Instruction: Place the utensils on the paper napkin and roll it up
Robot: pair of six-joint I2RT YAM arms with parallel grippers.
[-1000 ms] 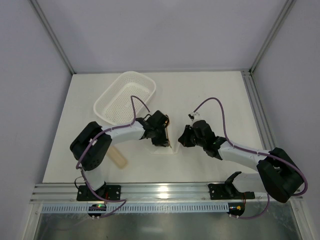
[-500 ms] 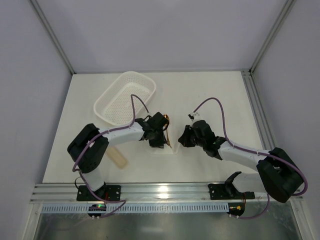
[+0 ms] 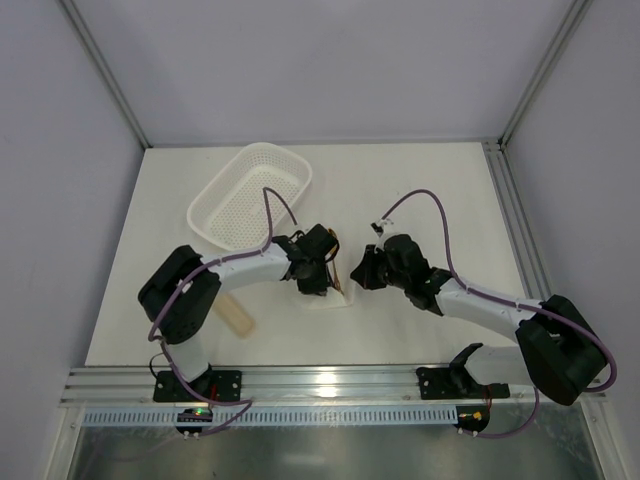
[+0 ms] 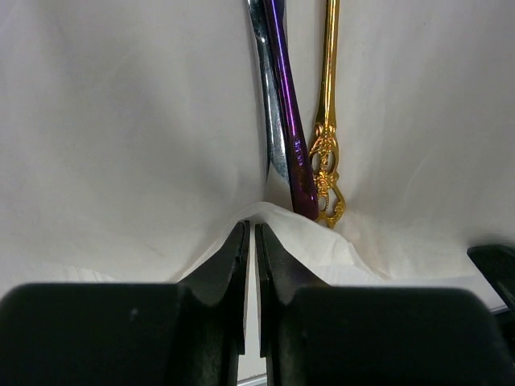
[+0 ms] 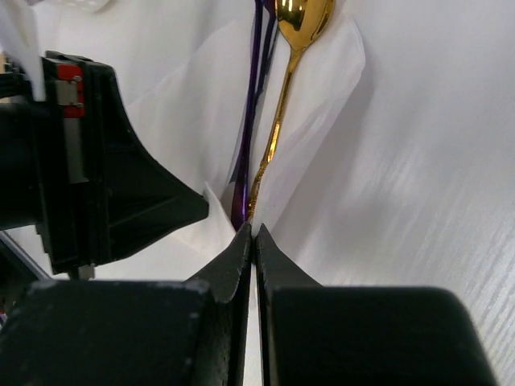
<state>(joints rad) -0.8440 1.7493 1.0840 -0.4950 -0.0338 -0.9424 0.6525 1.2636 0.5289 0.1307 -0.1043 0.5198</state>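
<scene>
The paper napkin (image 4: pixel 121 121) lies at mid-table, also in the top view (image 3: pixel 336 297). On it lie the grey-silver spoon (image 4: pixel 261 88), the purple fork (image 4: pixel 288 121) and the gold spoon (image 4: pixel 327 121), side by side; the fork (image 5: pixel 251 121) and gold spoon (image 5: pixel 296 24) also show in the right wrist view. My left gripper (image 4: pixel 250 227) is shut on a raised fold of the napkin at the handle ends. My right gripper (image 5: pixel 253 231) is shut on the napkin's edge (image 5: pixel 322 104) beside the gold spoon. In the top view the left gripper (image 3: pixel 320 275) and right gripper (image 3: pixel 358 272) flank the utensils.
A white perforated basket (image 3: pixel 255 195) stands behind and left of the left gripper. A flat beige slab (image 3: pixel 238 316) lies near the left arm's base. The left gripper's black body (image 5: pixel 105 185) fills the left side of the right wrist view.
My right gripper has risen slightly. My left gripper has shifted only slightly.
</scene>
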